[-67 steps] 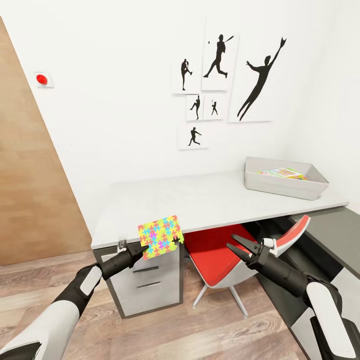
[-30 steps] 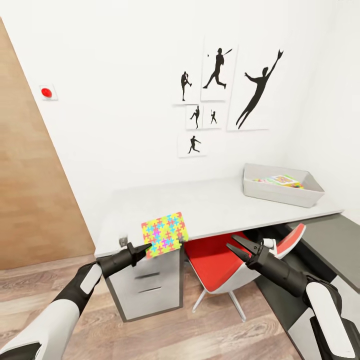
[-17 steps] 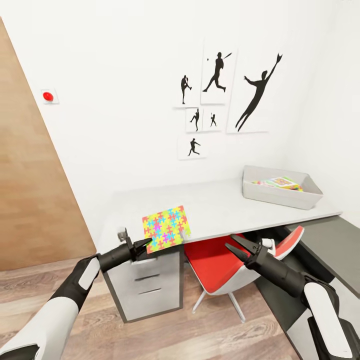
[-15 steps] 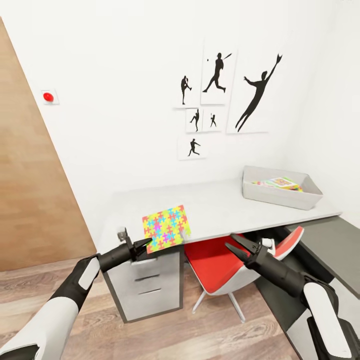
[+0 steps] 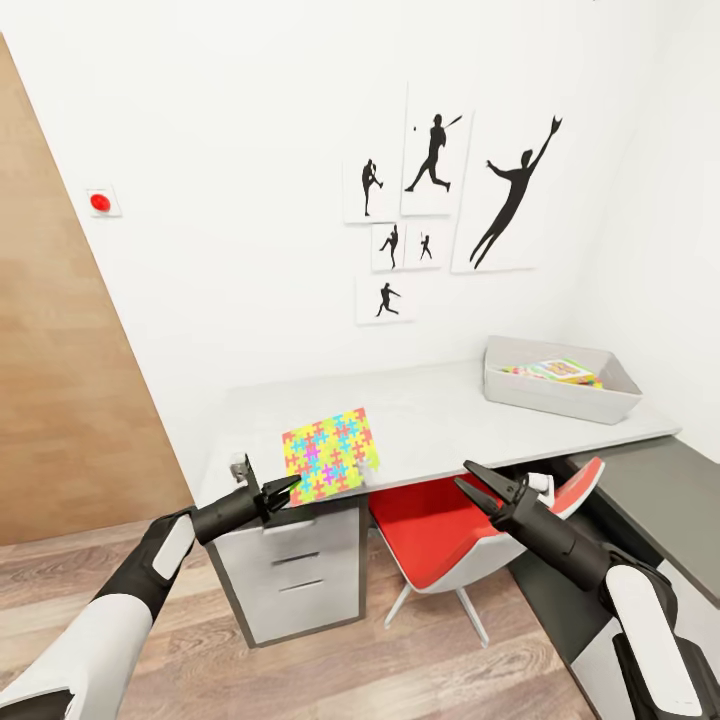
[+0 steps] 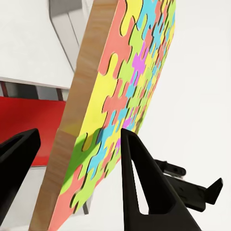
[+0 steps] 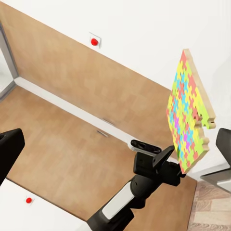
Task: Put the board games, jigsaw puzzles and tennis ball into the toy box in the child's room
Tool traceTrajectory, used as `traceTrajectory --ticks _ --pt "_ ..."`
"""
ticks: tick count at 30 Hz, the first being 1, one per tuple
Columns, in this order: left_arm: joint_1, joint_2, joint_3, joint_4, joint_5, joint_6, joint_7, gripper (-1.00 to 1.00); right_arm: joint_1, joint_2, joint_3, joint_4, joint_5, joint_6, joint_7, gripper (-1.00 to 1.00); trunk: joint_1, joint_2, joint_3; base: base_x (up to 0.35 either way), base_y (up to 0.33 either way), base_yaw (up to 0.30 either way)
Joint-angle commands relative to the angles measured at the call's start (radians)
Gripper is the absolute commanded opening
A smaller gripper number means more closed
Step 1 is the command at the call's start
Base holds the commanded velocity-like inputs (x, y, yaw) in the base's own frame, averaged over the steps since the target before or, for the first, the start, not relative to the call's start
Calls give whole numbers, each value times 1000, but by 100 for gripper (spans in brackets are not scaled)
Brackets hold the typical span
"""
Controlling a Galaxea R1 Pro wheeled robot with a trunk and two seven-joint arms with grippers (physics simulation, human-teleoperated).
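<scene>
Left hand [image 5: 283, 489] pinches the jigsaw puzzle [image 5: 329, 453] by one corner, above the worktop's [image 5: 440, 415] near edge; such a shallow grip may let it slip before the toy box [image 5: 558, 378]. Right hand [image 5: 482, 480] hangs spread.

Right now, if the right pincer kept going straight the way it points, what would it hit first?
Probably the jigsaw puzzle held in the left pincer. The open right pincer aims that way, and its wrist view shows the puzzle and left arm ahead. Depth is unclear, so it might pass beside it.
</scene>
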State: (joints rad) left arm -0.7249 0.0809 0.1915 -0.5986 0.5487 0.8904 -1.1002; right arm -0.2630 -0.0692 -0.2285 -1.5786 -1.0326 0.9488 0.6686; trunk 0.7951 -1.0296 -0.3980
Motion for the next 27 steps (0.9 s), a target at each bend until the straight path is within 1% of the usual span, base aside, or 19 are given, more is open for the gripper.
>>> traceTrajectory --ticks 1,14,20,27 --pt "-1 0 1 0 0 5 -2 -100 -1 0 -1 0 2 5 3 100 -4 7 2 0 0 0" --pt "0 0 1 0 0 7 -7 -100 -1 1 1 2 9 4 -17 100 -54 98 43 0 0 0" --pt "1 0 2 0 0 7 -7 -100 -1 2 27 6 13 2 -21 100 -77 140 62 0 0 0" --pt "1 0 2 0 0 7 -7 -100 -1 2 34 5 12 -22 -20 100 -104 189 84 0 0 0"
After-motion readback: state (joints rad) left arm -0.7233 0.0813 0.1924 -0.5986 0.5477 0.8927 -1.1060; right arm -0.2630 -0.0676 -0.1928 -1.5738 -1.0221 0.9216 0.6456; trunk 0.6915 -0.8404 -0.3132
